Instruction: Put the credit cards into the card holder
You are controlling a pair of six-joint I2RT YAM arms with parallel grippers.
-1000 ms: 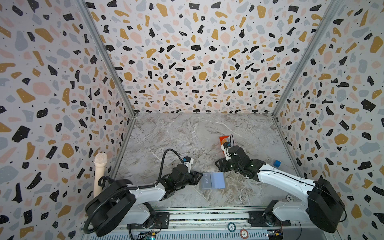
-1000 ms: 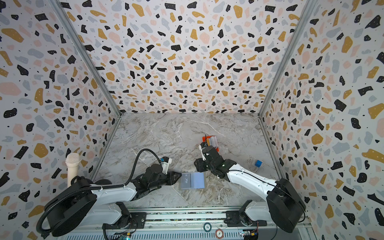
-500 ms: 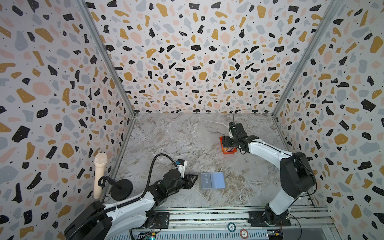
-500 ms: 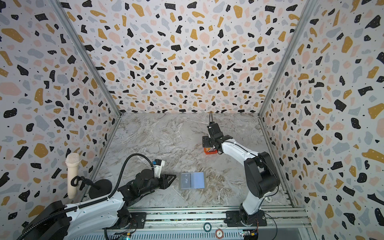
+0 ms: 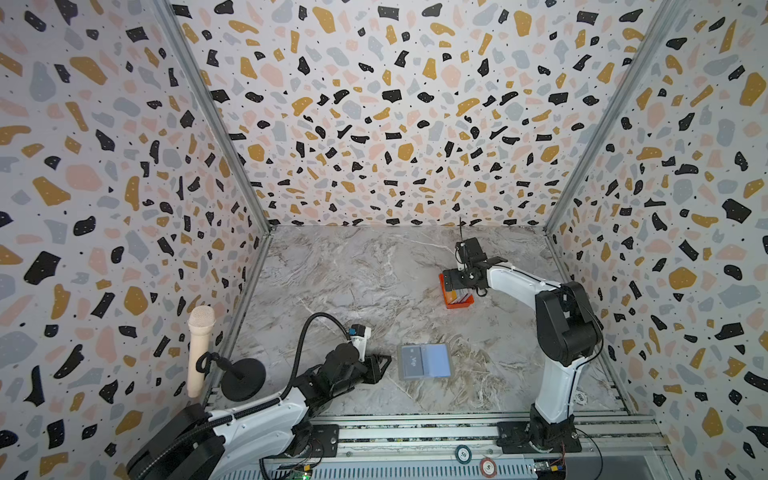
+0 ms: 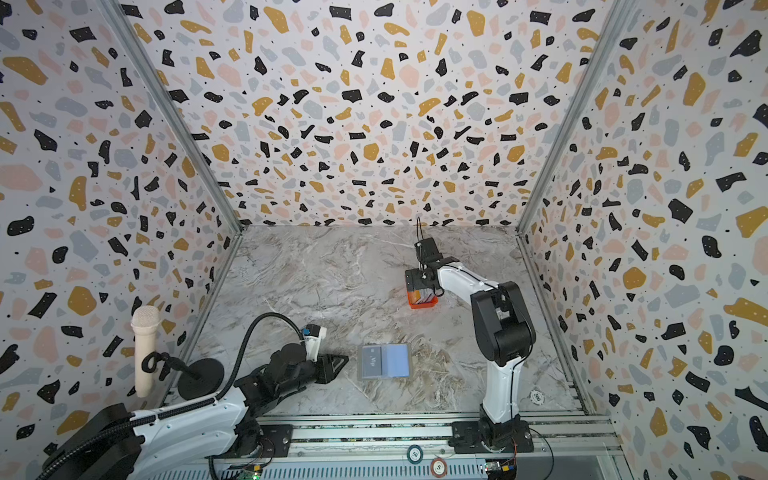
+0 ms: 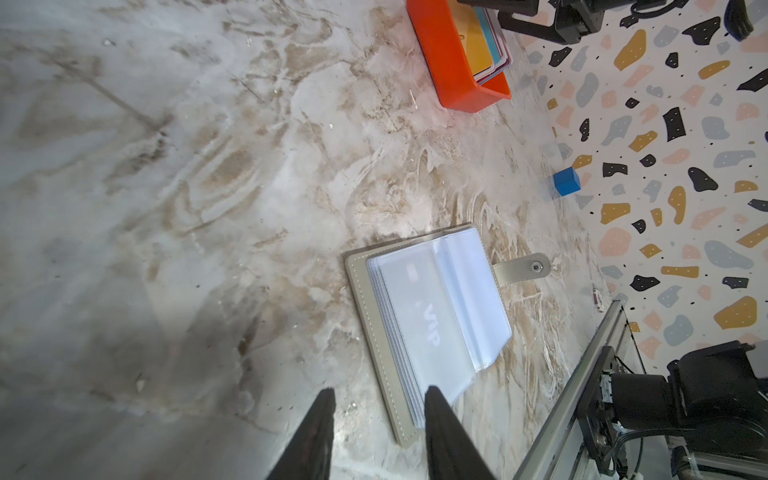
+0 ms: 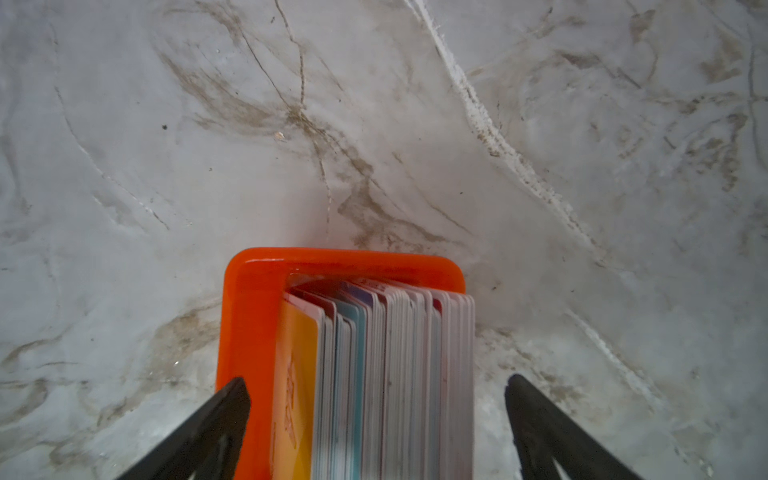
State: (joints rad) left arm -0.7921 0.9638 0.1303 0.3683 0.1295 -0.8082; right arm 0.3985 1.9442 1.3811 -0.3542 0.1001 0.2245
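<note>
The card holder [image 5: 424,360] [image 6: 384,360] [image 7: 365,299] lies open near the table's front, pale blue pockets up. A dark credit card marked "Vip" [image 5: 412,360] [image 6: 372,360] [image 7: 428,328] sits in its left pocket. My left gripper [image 5: 382,368] [image 6: 338,365] [image 7: 378,399] lies low just left of the holder, open and empty, its fingertips just short of the holder's edge. Several credit cards [image 8: 395,374] [image 7: 486,41] stand on edge in an orange tray [image 5: 459,305] [image 6: 423,304] [image 8: 257,332]. My right gripper [image 5: 456,286] [image 8: 376,384] hangs over them, open wide, fingers either side of tray and cards.
A blue cube [image 7: 566,181] rests by the right wall. A microphone on a round stand [image 5: 199,349] is at the front left. Poker chips [image 5: 463,454] [image 5: 579,398] lie on the front rail and beside the right arm's base. Patterned walls close in three sides.
My right arm swung from beside the card holder back to the orange tray and its jaws spread wide. My left gripper drew back slightly to the left of the holder.
</note>
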